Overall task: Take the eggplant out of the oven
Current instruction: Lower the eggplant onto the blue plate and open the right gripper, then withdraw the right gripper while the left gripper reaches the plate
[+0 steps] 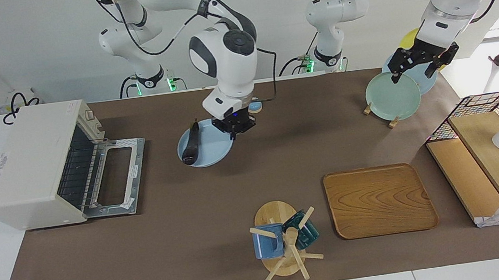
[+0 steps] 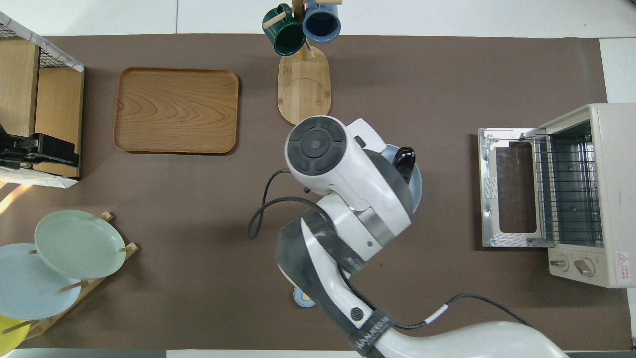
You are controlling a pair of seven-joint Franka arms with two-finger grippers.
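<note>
Here, facing view: I see the eggplant (image 1: pixel 191 143) lying on the light blue plate (image 1: pixel 213 156) mid-desk, beside the oven (image 1: pixel 29 167), whose door (image 1: pixel 116 177) lies folded down. My right gripper (image 1: pixel 234 127) sits over that plate's edge, fingertips together, holding nothing. My left gripper (image 1: pixel 416 66) hangs spread apart over the pale green plate (image 1: pixel 392 98) in the rack.

Overhead view: the right arm (image 2: pixel 348 189) hides most of the plate (image 2: pixel 416 184); the eggplant's (image 2: pixel 405 161) end shows.
</note>
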